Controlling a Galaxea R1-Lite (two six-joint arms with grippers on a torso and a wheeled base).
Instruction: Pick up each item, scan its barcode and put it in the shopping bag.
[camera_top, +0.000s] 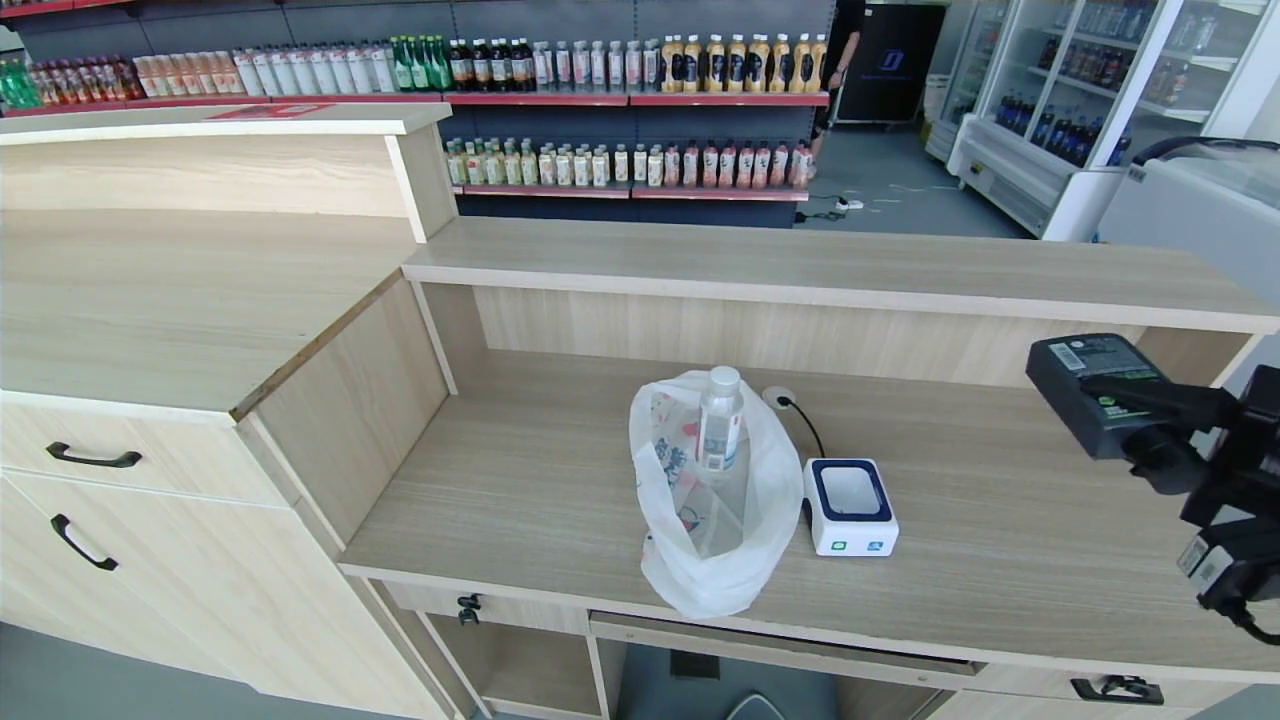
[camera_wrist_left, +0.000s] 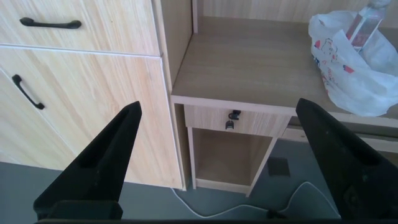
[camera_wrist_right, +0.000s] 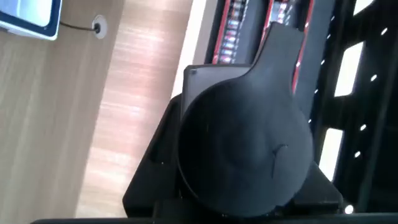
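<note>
A white shopping bag (camera_top: 715, 540) stands open on the wooden desk (camera_top: 540, 470), with a clear plastic bottle (camera_top: 720, 425) upright inside it. Just right of the bag sits a small white barcode scanner (camera_top: 848, 505), window facing up. My right gripper (camera_top: 1150, 420) hangs above the desk's right end, shut on a black item (camera_top: 1090, 385) whose label faces up. In the right wrist view the black item (camera_wrist_right: 242, 143) covers the middle of the picture, and the scanner (camera_wrist_right: 28, 15) is at a corner. My left gripper (camera_wrist_left: 217, 109) is open, off the desk's front left corner, well away from the bag (camera_wrist_left: 354, 81).
A raised counter ledge (camera_top: 830, 265) runs behind the desk, and a taller counter with drawers (camera_top: 150, 330) stands to the left. The scanner's cable (camera_top: 805, 425) runs to a grommet at the back. Drink shelves and fridges stand in the room behind.
</note>
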